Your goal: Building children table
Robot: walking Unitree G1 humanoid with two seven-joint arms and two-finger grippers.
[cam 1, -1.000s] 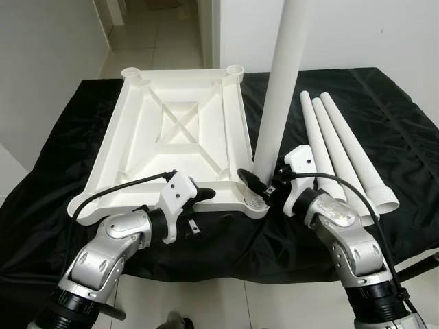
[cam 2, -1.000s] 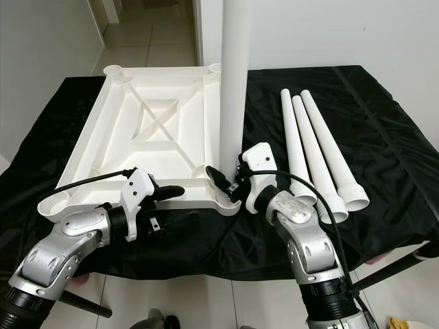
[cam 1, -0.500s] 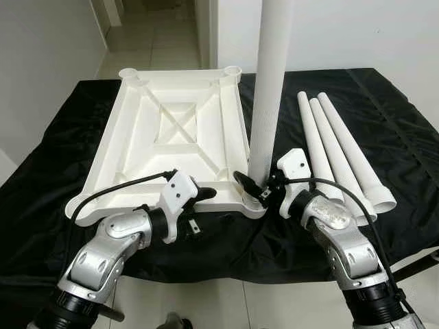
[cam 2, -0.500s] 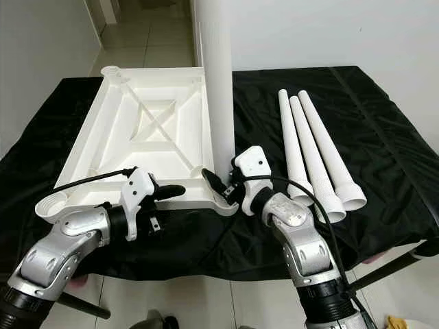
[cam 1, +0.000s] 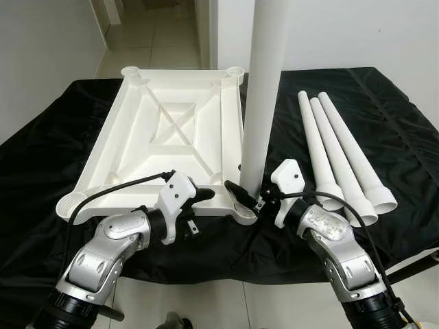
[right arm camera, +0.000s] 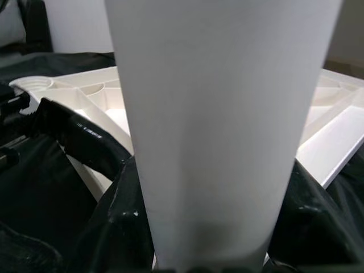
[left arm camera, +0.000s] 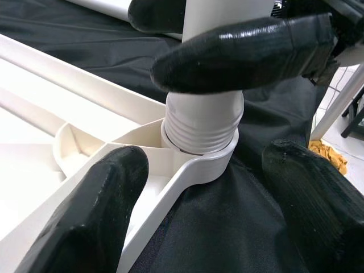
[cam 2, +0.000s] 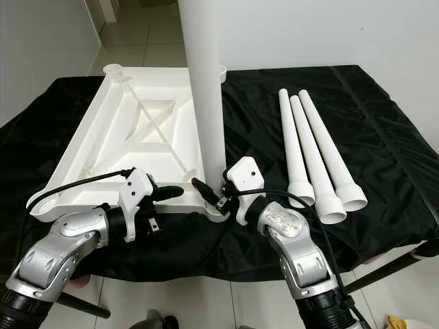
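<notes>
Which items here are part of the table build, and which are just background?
In the job:
- upturned white tabletop
- upright leg standing in the near corner socket, right gripper clamped on it
- three spare legs lying side by side
- left gripper at the tabletop's near edge

Just there:
- black cloth
- tiled floor

The upright table leg [cam 1: 262,89] runs out past the top edge of both eye views, so its upper end cannot be seen. It hides part of the upturned table panel's [cam 1: 164,130] right rim. The right gripper [cam 1: 245,197] conceals the leg's base there
</notes>
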